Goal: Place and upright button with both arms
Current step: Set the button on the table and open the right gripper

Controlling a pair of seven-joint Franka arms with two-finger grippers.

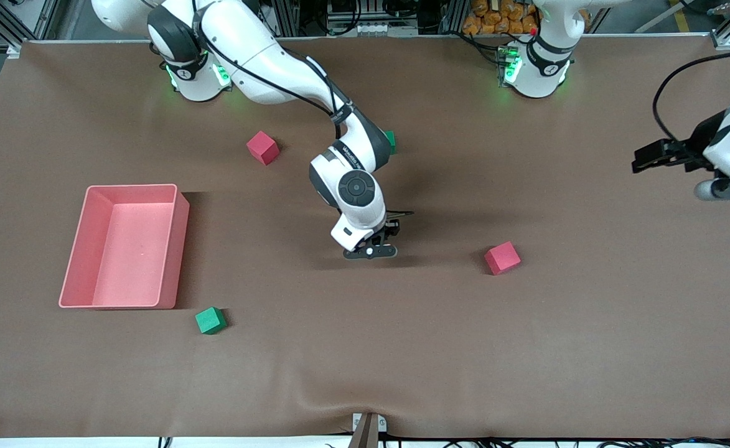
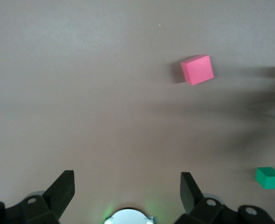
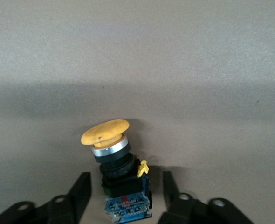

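The button [image 3: 114, 154] has an orange cap, a silver ring and a black and blue body. It appears to lie on its side on the brown mat, cap pointing away from my right gripper [image 3: 126, 181]. That gripper is open, one finger on each side of the button's body, with a gap on both sides. In the front view my right gripper [image 1: 374, 247] is low over the middle of the table and hides the button. My left gripper [image 1: 641, 160] is open and empty, up over the left arm's end of the table; it also shows in the left wrist view [image 2: 127, 179].
A pink tray [image 1: 131, 186] stands toward the right arm's end. One red cube [image 1: 262, 147] and one green cube [image 1: 390, 140] lie near the bases. Another red cube [image 1: 502, 257] lies beside my right gripper and a second green cube [image 1: 210, 320] lies near the tray's corner.
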